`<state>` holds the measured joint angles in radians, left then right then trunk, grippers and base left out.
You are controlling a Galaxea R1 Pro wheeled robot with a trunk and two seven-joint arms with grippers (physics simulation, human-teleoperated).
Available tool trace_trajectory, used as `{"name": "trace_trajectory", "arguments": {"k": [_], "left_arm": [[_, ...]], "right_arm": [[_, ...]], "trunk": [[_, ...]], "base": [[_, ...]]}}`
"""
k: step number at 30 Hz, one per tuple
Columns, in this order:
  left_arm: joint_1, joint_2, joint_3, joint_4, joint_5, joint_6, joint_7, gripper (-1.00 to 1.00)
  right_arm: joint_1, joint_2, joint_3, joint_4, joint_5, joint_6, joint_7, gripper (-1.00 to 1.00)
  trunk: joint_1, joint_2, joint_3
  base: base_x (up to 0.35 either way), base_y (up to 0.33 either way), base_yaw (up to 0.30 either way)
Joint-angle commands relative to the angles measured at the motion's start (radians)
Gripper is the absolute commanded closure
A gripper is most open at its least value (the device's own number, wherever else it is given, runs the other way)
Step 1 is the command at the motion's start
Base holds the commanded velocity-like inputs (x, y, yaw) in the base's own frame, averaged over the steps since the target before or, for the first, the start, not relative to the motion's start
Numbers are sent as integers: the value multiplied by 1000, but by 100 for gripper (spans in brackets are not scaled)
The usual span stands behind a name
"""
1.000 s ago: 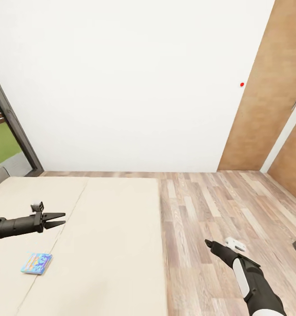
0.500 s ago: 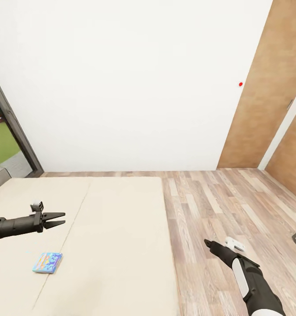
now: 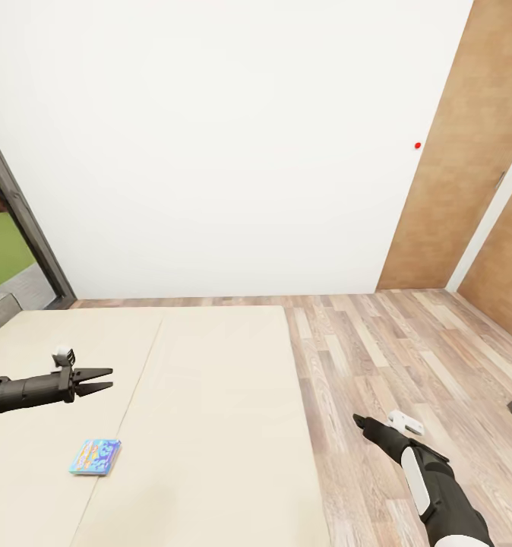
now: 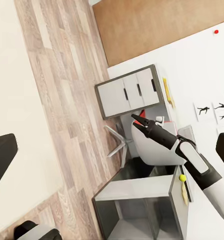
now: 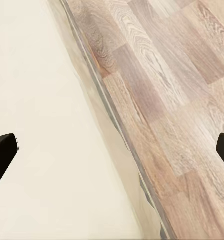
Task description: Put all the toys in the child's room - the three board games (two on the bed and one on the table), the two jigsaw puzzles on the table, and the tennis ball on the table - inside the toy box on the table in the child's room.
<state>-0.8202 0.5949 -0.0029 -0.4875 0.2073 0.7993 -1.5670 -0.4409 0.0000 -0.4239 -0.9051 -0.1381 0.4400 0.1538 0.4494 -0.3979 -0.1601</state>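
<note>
A blue board game [image 3: 95, 456] with yellow cartoon print lies flat on the cream bed [image 3: 210, 395], near its front left. My left gripper [image 3: 108, 379] hangs open over the bed, a little beyond the game and not touching it. My right gripper [image 3: 357, 418] is over the wood floor, right of the bed. Its fingertips [image 5: 2, 152] stand wide apart in the right wrist view, with nothing between them. In the left wrist view a small tennis ball [image 4: 182, 177] rests on a grey table [image 4: 141, 187], next to a yellow sheet [image 4: 184, 194].
A white wall [image 3: 225, 152] stands behind the bed, with brown wooden doors [image 3: 453, 175] at the right and a dark-framed window [image 3: 13, 220] at the left. Wood-plank floor [image 3: 393, 357] lies right of the bed. A grey drawer cabinet [image 4: 126, 92] and a chair [image 4: 141, 150] stand near the table.
The whole head view has shifted, so the bed and the board game sit further right in the picture. Both arms keep the same pose.
</note>
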Motion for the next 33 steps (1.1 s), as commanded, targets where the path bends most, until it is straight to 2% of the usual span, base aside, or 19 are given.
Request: {"name": "trace_trajectory", "arguments": {"k": [1,33], "left_arm": [[-1,0,0,0,0,11,-4,-100],[-1,0,0,0,-2,11,-4,-100]], "right_arm": [[-1,0,-3,-1,-6,6,3,-100],[-1,0,-3,-1,-6,6,3,-100]], "trunk": [[1,-2,-2],[1,-2,-2]], "base": [[0,157,-1],[0,230,0]]}}
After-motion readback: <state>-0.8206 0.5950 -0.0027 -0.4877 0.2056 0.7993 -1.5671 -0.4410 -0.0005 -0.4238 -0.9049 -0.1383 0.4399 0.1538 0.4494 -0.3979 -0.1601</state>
